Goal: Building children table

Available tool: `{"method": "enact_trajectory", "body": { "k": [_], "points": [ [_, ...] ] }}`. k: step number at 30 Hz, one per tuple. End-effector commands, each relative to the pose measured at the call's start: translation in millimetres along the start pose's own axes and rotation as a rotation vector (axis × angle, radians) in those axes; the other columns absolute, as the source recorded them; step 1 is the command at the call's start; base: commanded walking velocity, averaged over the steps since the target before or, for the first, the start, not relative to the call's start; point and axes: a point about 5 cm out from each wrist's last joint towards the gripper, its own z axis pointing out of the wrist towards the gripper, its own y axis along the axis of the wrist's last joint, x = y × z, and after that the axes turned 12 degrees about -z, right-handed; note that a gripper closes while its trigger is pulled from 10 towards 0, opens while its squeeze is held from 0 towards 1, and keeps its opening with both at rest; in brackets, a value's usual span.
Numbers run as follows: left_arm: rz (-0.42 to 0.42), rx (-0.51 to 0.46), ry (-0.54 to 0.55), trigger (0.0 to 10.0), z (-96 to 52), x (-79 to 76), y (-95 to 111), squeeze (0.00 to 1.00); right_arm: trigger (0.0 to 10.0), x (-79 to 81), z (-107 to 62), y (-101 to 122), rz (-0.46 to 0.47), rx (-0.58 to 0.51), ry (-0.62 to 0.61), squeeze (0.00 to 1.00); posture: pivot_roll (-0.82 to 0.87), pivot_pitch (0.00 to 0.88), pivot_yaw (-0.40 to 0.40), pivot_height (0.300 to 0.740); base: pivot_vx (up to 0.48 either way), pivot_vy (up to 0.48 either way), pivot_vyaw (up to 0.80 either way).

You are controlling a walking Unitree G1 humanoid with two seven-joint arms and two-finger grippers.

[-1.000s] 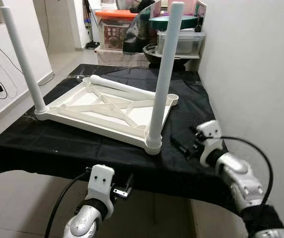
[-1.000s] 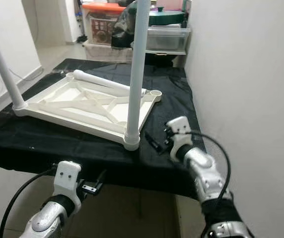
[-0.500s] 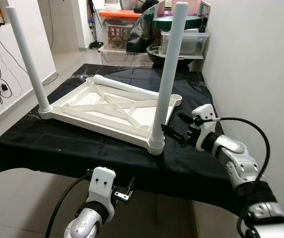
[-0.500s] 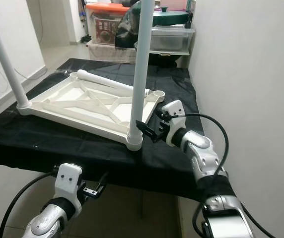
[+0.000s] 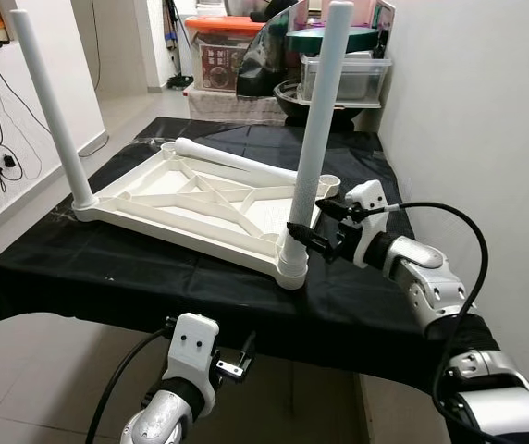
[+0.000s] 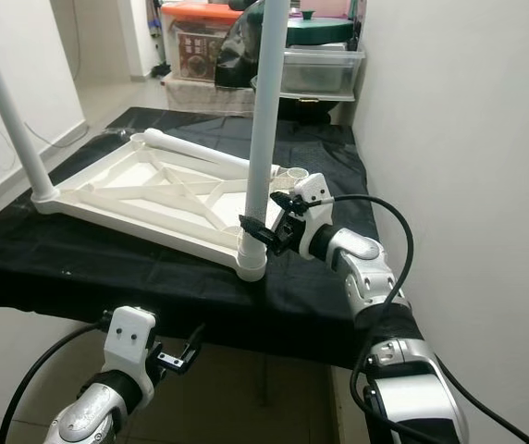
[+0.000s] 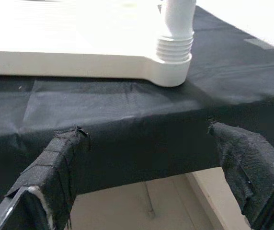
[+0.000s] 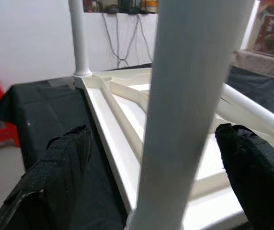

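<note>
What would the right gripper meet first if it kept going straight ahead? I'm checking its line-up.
The near upright leg: it stands between the right gripper's open fingers, just above the corner socket.

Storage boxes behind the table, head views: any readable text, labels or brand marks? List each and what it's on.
No text can be read.
Clear storage box with orange lid: a red printed label on the front, too small and blurred to read.
Red poster or packaging in the right wrist view: light characters, too blurred to read.
White table top, legs, black cloth: no markings.
</note>
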Motion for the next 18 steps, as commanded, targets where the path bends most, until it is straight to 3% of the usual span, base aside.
{"method": "enact_trajectory", "body": {
  "k": [1,18],
  "points": [
    [0.007,0.02,-0.007,10.0,-1.9,-1.4,-2,0.0,10.0,1.5,4.6,4,-0.018,-0.006,0.015,0.0,0.2,0.0,-0.042,0.74,0.0,0.0,0.0],
    [0.016,0.017,-0.03,10.0,-12.6,-11.9,3,0.0,10.0,0.3,31.3,17,-0.008,-0.022,-0.021,0.0,0.22,0.028,-0.054,0.74,0.0,0.0,0.0]
  ]
}}
